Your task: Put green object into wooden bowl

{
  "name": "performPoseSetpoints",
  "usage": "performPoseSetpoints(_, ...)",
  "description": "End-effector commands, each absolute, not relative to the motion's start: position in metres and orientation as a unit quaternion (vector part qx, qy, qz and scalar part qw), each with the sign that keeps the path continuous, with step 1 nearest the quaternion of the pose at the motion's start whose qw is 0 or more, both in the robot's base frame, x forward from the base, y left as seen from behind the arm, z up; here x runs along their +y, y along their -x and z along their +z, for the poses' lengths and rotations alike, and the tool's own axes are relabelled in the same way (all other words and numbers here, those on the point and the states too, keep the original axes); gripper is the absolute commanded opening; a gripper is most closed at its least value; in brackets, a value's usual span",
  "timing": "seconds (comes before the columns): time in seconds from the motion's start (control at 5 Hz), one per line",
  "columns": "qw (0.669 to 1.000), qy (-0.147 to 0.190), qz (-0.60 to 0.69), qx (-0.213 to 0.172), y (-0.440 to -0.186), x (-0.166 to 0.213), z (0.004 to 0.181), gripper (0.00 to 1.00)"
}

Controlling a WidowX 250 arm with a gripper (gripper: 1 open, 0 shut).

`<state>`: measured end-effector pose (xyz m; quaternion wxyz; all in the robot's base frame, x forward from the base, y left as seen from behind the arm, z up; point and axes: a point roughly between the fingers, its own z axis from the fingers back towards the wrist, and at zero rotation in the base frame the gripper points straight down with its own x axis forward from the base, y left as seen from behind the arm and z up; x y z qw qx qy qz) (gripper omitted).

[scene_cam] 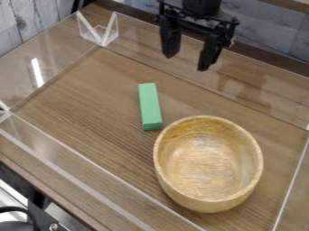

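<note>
1. Jaws spread wide and empty, the black two-fingered robot gripper (191, 52) hangs above the far part of the table, its fingers (173, 42) pointing down
2. Nothing sits between the two dark fingers; the wood-grain surface shows through the gap
3. On the dark brown wood-grain tabletop (85, 99), a small flat bright green rectangular block (150, 106) lies flat, its long side running roughly away from the camera
4. Green block and gripper are well apart: the block rests nearer the camera and to the left of the gripper in the picture
5. Just beside the block's near end sits a round, light tan wooden bowl with a thick rim (209, 162), upright, its hollow showing pale grain
6. Whether the block's near end touches the bowl's rim cannot be told; the two are at least very close
7. The green block is outside the bowl, on the table
8. Clear plastic walls (49, 149) fence the work surface on the near and left sides, and a small clear folded stand (97, 27) rests at the far left corner
</note>
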<state>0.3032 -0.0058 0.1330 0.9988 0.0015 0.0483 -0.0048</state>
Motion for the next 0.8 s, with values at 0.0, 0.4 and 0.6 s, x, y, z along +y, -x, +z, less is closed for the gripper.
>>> performPoseSetpoints(0.0, 0.999, -0.003, 0.029, 0.026, -0.306, 0.011, 0.135, 1.00)
performPoseSetpoints(0.4, 0.997, -0.004, 0.074, 0.025, -0.288, 0.030, 0.106, 1.00)
performPoseSetpoints(0.6, 0.993, -0.001, 0.118, 0.019, -0.287, 0.028, 0.097, 1.00)
